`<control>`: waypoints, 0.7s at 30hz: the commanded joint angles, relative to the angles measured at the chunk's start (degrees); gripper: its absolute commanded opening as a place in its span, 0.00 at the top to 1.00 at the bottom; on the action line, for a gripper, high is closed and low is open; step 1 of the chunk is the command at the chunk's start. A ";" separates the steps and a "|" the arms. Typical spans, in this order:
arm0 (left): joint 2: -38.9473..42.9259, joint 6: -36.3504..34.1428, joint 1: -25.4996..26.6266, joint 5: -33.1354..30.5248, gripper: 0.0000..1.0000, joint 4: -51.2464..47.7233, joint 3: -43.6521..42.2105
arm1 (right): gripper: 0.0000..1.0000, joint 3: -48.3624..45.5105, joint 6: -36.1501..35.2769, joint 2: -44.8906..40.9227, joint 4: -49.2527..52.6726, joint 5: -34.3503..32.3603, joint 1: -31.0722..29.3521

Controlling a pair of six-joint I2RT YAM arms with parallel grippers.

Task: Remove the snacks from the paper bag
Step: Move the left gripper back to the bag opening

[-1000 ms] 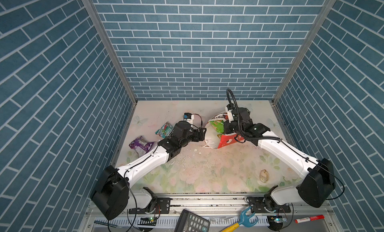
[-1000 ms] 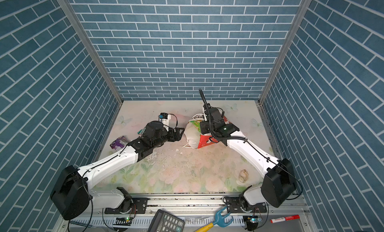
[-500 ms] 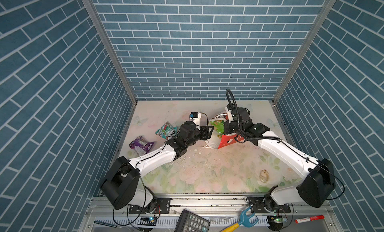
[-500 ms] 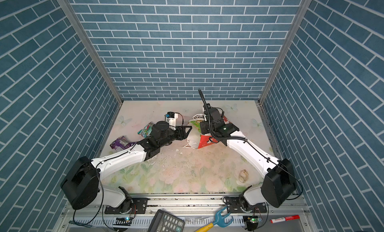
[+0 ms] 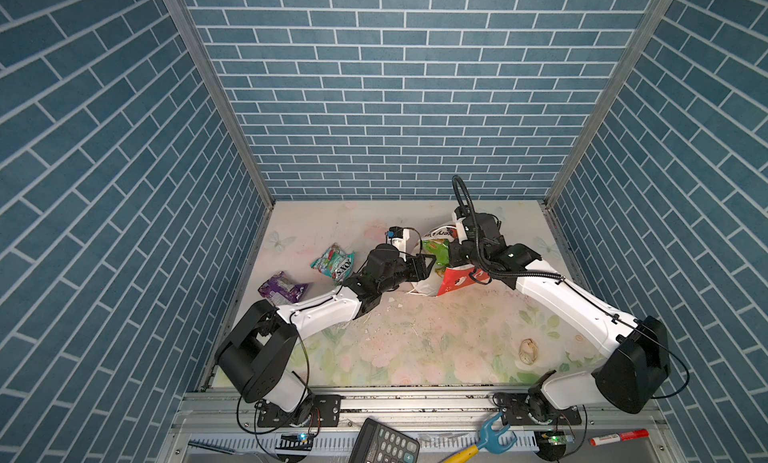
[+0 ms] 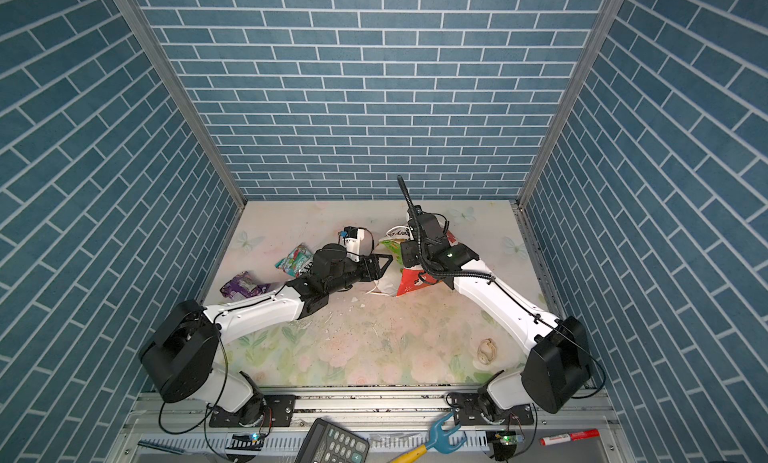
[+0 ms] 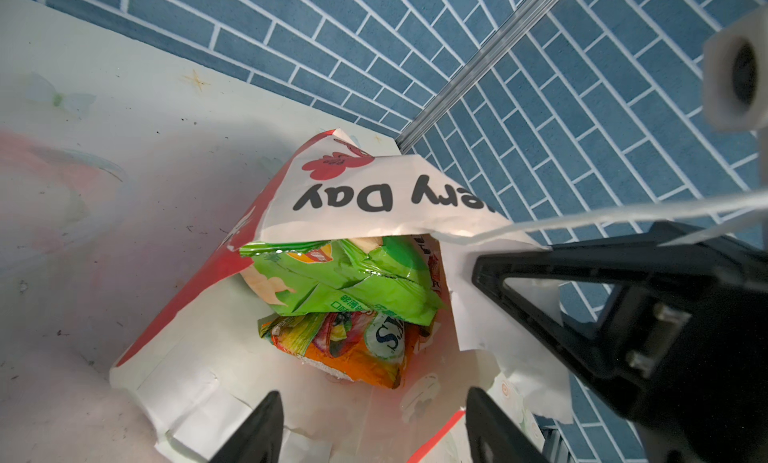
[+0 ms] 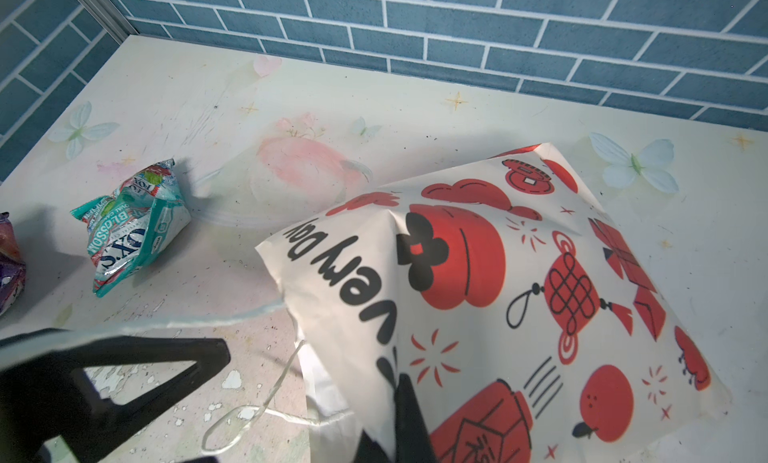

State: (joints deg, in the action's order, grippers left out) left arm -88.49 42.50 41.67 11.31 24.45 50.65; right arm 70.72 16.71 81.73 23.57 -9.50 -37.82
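The right gripper (image 8: pixel 402 398), jaws clamped on the paper bag (image 7: pixel 353 195) lying mid-tabletop (image 5: pixel 415 340), props its mouth. I'd have the left gripper (image 7: pixel 372 402), jaws spread there, enter low and pinch the green packet (image 7: pixel 353 282) by its edge.

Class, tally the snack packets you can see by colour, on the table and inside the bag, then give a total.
Teal packet: 1
Purple packet: 1
Green packet: 1
Orange packet: 1
Total: 4 in clear view; more may lie hidden in the paper bag.
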 commanded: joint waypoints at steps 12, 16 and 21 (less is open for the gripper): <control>-10.39 5.92 -0.01 -1.64 0.19 0.82 7.93 | 1.00 2.14 3.06 -0.18 -1.11 -0.52 -0.16; -12.27 8.86 -0.70 -1.73 0.16 4.40 7.71 | 1.00 1.45 3.24 -0.63 -1.47 -0.59 -0.14; -13.86 13.10 -1.41 -1.95 0.14 8.49 7.62 | 1.00 0.83 3.33 -0.79 -1.72 -0.79 -0.16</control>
State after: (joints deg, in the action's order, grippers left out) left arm -101.27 52.51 40.86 10.11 28.77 57.34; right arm 70.76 17.78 81.76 23.55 -9.50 -37.82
